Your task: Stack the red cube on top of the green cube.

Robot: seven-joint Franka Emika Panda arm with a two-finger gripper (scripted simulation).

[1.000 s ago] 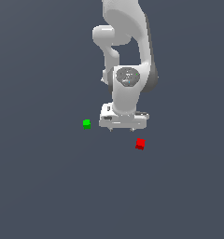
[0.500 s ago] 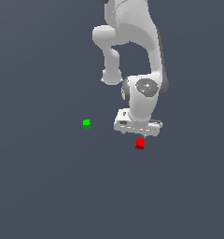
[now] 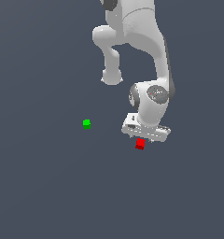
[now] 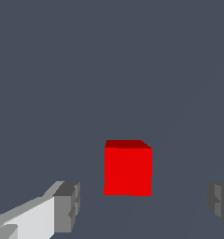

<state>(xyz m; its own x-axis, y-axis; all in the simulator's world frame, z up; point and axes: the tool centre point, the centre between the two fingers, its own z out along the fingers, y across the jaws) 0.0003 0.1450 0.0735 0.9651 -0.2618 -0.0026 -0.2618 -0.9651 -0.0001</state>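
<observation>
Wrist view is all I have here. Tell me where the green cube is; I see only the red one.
Observer: The green cube sits on the floor toward the exterior view's left of the red cube, well apart from it.
Operator: Report what lies between the two cubes.
Observer: Only bare grey floor shows between them in the exterior view.
Operator: Describe the tool relative to the red cube.
Observer: In the exterior view the tool hangs just above the red cube, with the white arm rising behind it. Its fingers stand open on either side of the cube, not touching it.
</observation>
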